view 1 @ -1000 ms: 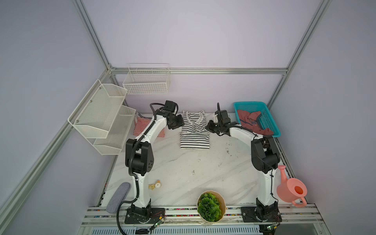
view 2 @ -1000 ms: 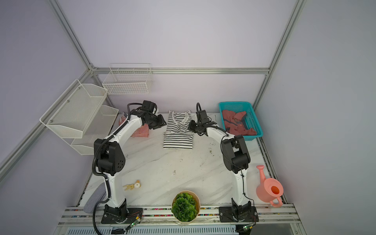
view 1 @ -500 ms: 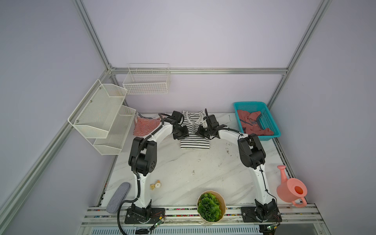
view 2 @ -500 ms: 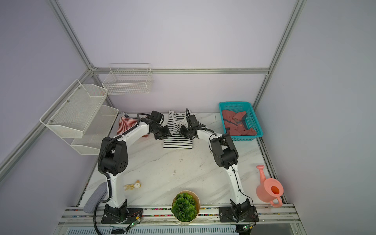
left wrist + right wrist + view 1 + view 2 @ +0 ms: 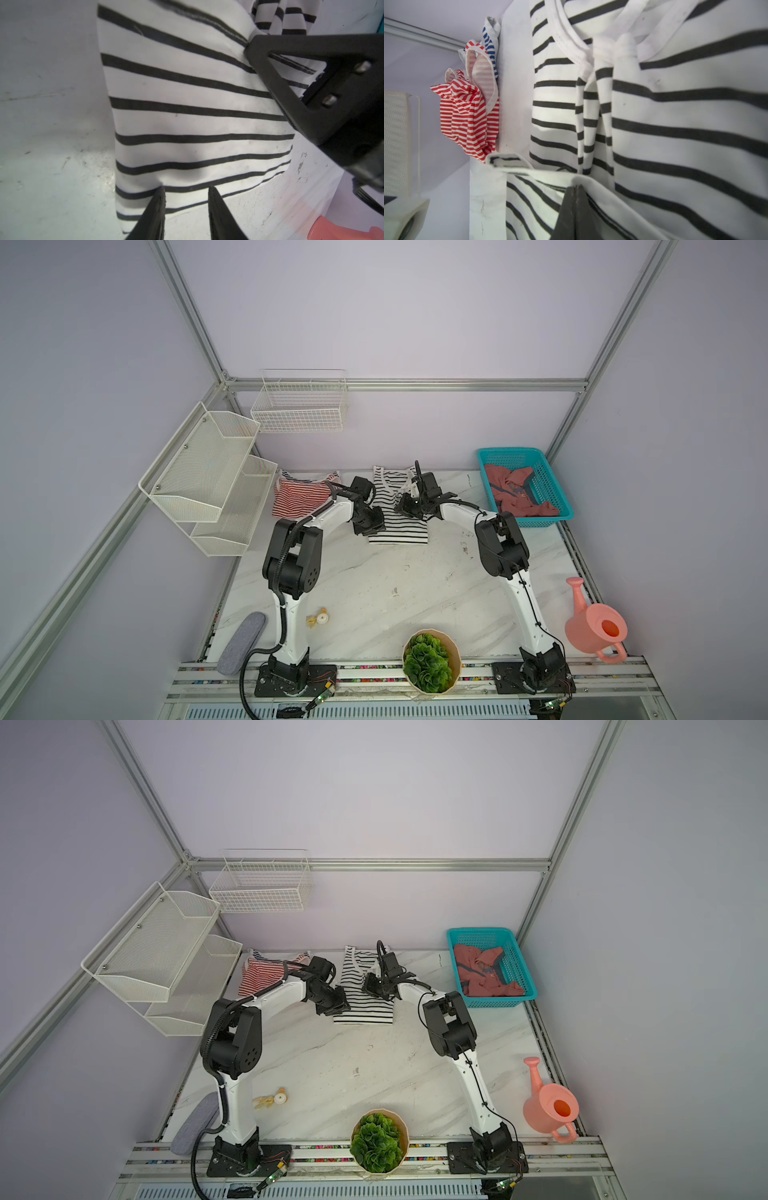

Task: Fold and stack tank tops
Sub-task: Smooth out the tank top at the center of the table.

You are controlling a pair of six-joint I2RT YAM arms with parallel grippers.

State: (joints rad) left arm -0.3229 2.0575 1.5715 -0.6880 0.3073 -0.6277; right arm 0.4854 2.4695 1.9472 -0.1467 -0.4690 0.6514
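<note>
left fingers (image 5: 154, 218) stand a little apart with a narrow gap between them. their tips are down over the hem of the black-and-white striped tank top (image 5: 399, 526), near one hem corner, and no cloth shows clamped between them. right fingers (image 5: 566, 216) are pressed together on a white-edged fold of that same top, pinching it up off the cloth beneath. taking the far wall as 12 o'clock in both top views, this top lies at 12 o'clock on the bench (image 5: 395, 593), straps toward the wall. the left fingers are at its 8 o'clock edge, and the right fingers reach in from 3 o'clock over its middle. the red-and-white striped tank top (image 5: 299, 497) sits rumpled at 11 o'clock. the dusty-red tank top (image 5: 515, 493) lies crumpled inside the teal basket (image 5: 536, 521) at 1 o'clock.
</note>
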